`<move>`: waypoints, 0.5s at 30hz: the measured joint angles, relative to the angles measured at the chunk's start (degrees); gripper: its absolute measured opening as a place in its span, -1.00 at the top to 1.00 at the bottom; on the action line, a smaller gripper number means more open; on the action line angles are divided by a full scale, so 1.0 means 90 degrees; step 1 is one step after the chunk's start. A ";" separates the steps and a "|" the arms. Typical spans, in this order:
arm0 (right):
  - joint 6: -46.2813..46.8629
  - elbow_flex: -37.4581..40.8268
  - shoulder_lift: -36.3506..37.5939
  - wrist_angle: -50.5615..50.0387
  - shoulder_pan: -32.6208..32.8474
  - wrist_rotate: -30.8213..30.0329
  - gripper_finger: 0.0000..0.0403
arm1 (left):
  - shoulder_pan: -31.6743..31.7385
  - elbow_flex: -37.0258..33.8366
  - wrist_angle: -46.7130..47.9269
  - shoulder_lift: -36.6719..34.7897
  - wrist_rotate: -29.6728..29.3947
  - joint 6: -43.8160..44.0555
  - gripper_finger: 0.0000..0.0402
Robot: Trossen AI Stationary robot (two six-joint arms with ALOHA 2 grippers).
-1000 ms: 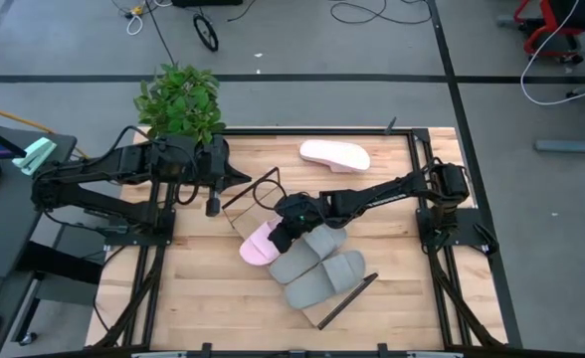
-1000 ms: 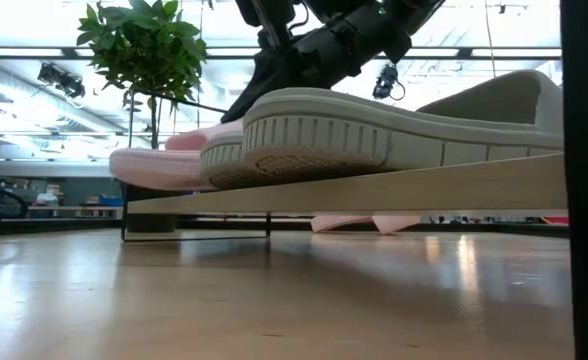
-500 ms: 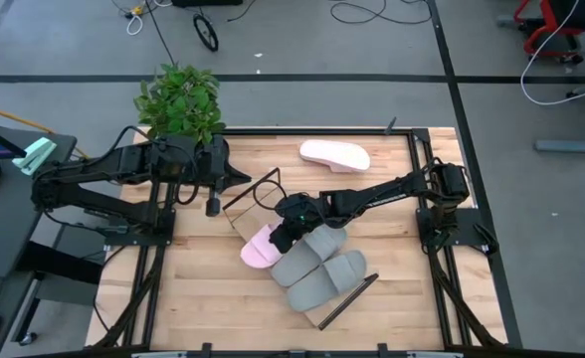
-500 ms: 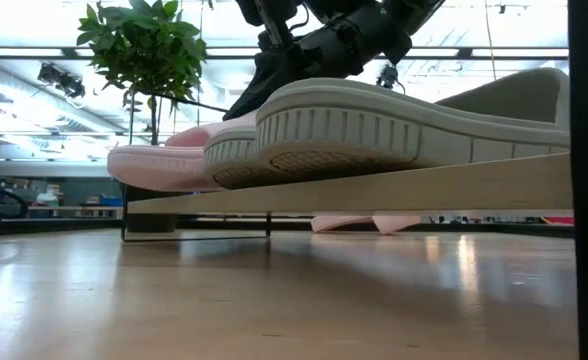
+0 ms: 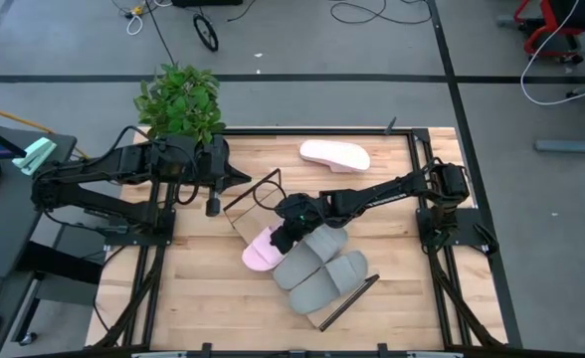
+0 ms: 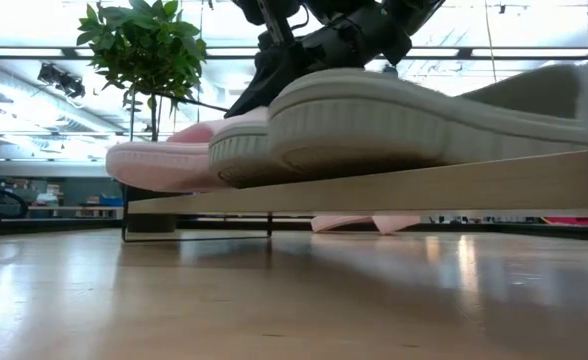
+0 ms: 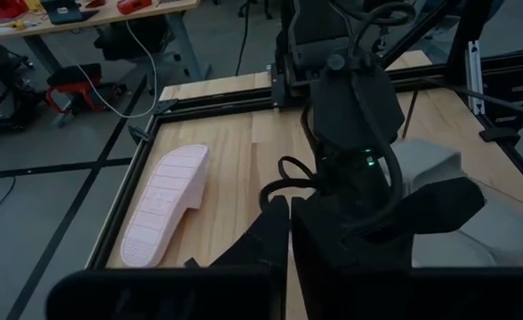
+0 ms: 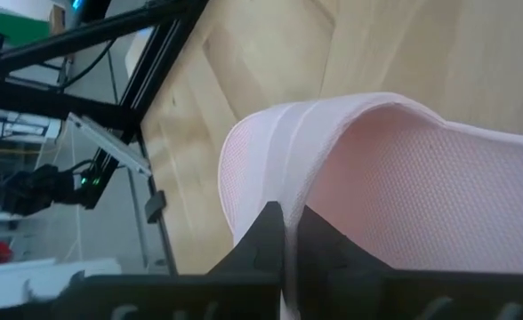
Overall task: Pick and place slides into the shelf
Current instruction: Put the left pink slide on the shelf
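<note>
The shelf (image 5: pixel 364 284), a light-wood board with black frame ends, lies slantwise mid-table. On it lie two grey slides (image 5: pixel 309 259) (image 5: pixel 329 281), soles down. A pink slide (image 5: pixel 258 251) lies at their left, its sole on the board (image 6: pixel 374 186) in the low view. My right gripper (image 5: pixel 287 235) stands over this pink slide (image 8: pixel 404 178), shut on it. The second pink slide (image 5: pixel 334 155) lies sole-up on the table near the far edge (image 7: pixel 164 204). My left gripper (image 5: pixel 213 206) hangs shut and empty left of the shelf. My right gripper pinches the pink slide's wide strap at its edge (image 8: pixel 263 169) between its two fingers (image 8: pixel 263 238). It comes from above, slanting in from the table's right. The slide is not lifted: its sole (image 6: pixel 164 168) lies on the shelf board beside the grey slides.
A potted plant (image 5: pixel 180 101) stands at the table's far left corner, behind my left arm. The shelf's black frame ends (image 5: pixel 260 189) (image 5: pixel 348 296) stick out at both ends of the board. Bare tabletop (image 5: pixel 203 298) shows at the near left and right.
My right gripper has moved slightly toward the near right, taking the pink slide with it. The two grey slides have slid a little along the board toward its near right end; in the low view the front grey slide has come nearer and shifted right.
</note>
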State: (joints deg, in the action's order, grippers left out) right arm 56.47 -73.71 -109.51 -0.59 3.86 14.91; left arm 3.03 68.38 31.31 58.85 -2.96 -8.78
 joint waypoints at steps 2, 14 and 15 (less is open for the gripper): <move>0.0005 0.0000 0.0000 -0.0004 0.0002 0.0126 0.94 | 0.0002 0.0000 0.0000 0.0000 0.0000 0.0000 0.89; 0.0077 0.0000 0.0000 0.0018 0.0005 0.0481 0.91 | 0.0002 0.0000 0.0005 0.0000 -0.0002 -0.0100 0.93; 0.0097 0.0000 0.0000 0.0018 0.0005 0.0482 0.89 | 0.0001 0.0000 0.0009 0.0000 0.0000 -0.0101 0.92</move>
State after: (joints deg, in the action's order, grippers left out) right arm 57.34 -73.71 -109.51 -0.43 3.90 19.25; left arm 3.03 68.38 31.39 58.85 -2.96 -9.68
